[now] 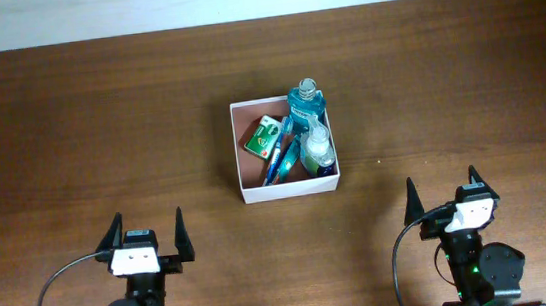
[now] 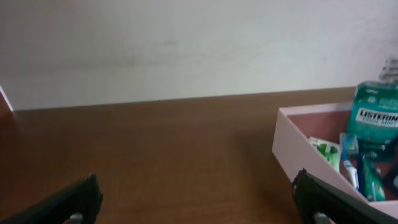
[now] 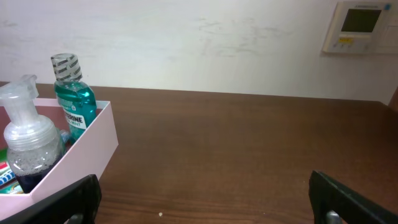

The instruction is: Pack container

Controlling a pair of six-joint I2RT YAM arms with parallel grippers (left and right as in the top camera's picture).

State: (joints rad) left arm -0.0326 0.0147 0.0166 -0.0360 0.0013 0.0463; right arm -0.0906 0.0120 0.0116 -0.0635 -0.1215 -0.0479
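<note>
— Our left gripper (image 1: 147,223) and right gripper (image 1: 441,182) sit by the counter's (image 1: 71,142) near edge, jaws spread, holding nothing.
— And the container (image 1: 292,189)?
— Mid-counter, well apart from both. Overhead shows us its green packet (image 1: 264,137); only the right wrist view gives us the pump bottle (image 3: 28,146) side-on, plus a wall panel (image 3: 359,26).

Soft, even light lay on the dark brown wooden bench (image 1: 99,119); shadows were faint, both wrist views slightly blurred.
</note>
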